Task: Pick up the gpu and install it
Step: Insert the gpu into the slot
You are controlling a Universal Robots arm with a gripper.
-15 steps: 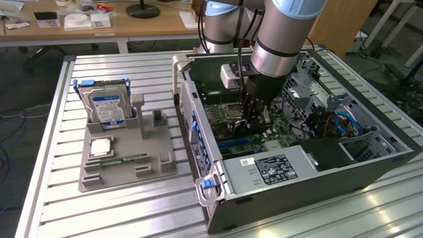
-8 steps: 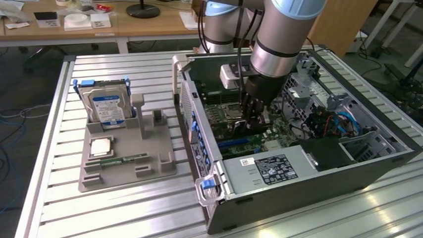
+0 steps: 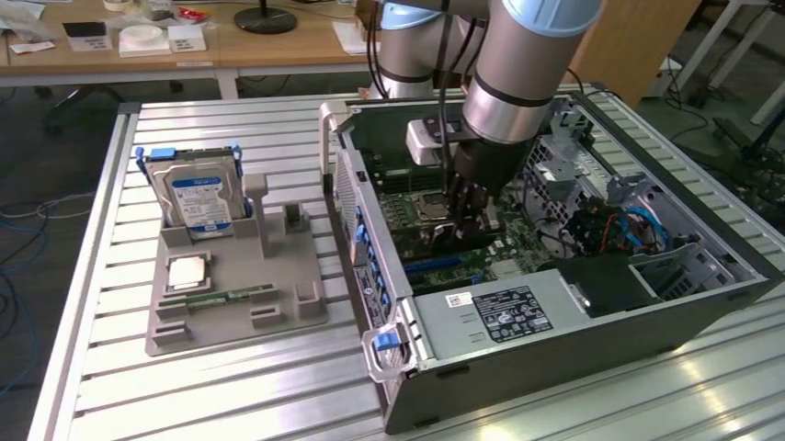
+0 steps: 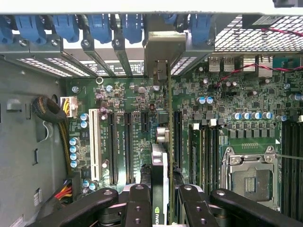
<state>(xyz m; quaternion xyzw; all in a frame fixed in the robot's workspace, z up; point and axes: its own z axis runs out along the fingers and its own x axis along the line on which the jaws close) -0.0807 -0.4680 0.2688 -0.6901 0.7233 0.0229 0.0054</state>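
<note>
Inside the open computer case (image 3: 552, 354) on your counter (image 3: 245, 386), over the motherboard (image 4: 123, 94), your tool (image 4: 163, 196) clamps narrowly on the gpu (image 4: 159, 163), which hangs edge-on straight beneath it, its long axis parallel to the expansion slots (image 4: 113, 146).

A slatted aluminium worktop (image 3: 221, 386) stood on a dark grey floor (image 3: 62, 156). Behind it, toward the exterior view's left, ran a pale wooden desk (image 3: 257, 50) with a round black stand base (image 3: 267, 18) and small white boxes (image 3: 145, 39) on it. A wooden panel (image 3: 631, 46) rose at the back toward the exterior view's right, beside white furniture legs (image 3: 723, 41). Blue and white cables (image 3: 18, 216) lay loose on the floor at the exterior view's left. Even light glinted off the slats.
</note>
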